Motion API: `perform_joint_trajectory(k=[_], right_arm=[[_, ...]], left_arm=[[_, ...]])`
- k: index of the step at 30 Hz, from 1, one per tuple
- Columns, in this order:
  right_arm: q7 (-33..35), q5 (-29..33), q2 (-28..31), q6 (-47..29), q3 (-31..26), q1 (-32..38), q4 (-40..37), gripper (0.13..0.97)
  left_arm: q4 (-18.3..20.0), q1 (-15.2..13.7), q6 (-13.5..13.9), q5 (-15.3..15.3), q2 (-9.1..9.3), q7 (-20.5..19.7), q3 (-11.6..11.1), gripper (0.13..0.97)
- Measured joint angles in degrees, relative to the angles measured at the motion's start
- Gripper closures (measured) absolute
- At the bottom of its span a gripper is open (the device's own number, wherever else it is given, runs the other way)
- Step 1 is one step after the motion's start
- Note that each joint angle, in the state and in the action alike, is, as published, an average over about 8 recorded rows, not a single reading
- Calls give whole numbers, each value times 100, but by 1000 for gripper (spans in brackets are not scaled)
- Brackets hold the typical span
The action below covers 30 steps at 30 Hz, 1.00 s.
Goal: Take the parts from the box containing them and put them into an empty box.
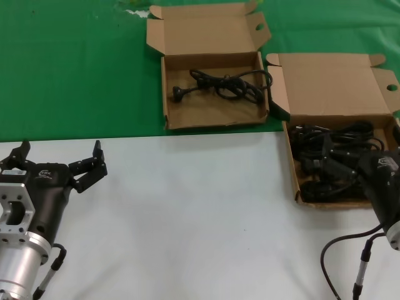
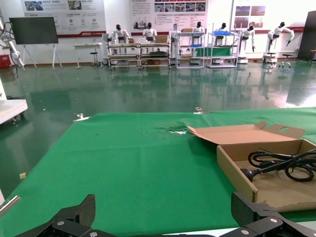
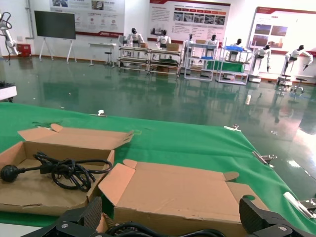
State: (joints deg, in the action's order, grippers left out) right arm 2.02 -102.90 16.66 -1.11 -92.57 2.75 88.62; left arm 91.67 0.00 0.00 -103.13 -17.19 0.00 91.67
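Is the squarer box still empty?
No. One coiled black power cord already lies inside the squarer box, lid open.

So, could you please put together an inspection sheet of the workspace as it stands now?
Surface: white tabletop in front, green cloth behind.
Job's things: the squarer box on the cloth holds one black cord; the wider box to its right holds a pile of black cords. Both lids are open.
Clutter: nothing seen.
Grippers: left gripper open, well above the white tabletop, holding nothing; right gripper open at the wider box, above its cords.
Cables: a black robot cable loops under the right arm.
Surroundings: a hall with a glossy floor, shelving, wall posters and other robots.
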Motion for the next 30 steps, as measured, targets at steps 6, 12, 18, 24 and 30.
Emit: perform_joint_trajectory(k=[6, 12, 18, 24, 30], right_arm=[[0, 0, 0, 0, 0, 0, 0, 129], [0, 0, 0, 0, 0, 0, 0, 129], [0, 0, 0, 0, 0, 0, 0, 129], [0, 0, 0, 0, 0, 0, 0, 129], [0, 0, 0, 0, 0, 0, 0, 129]], left_arm=[[0, 0, 0, 0, 0, 0, 0, 132], [0, 0, 0, 0, 0, 2, 0, 132], [0, 0, 0, 0, 0, 3, 0, 132], [0, 0, 0, 0, 0, 1, 0, 132], [0, 0, 0, 0, 0, 1, 0, 132]])
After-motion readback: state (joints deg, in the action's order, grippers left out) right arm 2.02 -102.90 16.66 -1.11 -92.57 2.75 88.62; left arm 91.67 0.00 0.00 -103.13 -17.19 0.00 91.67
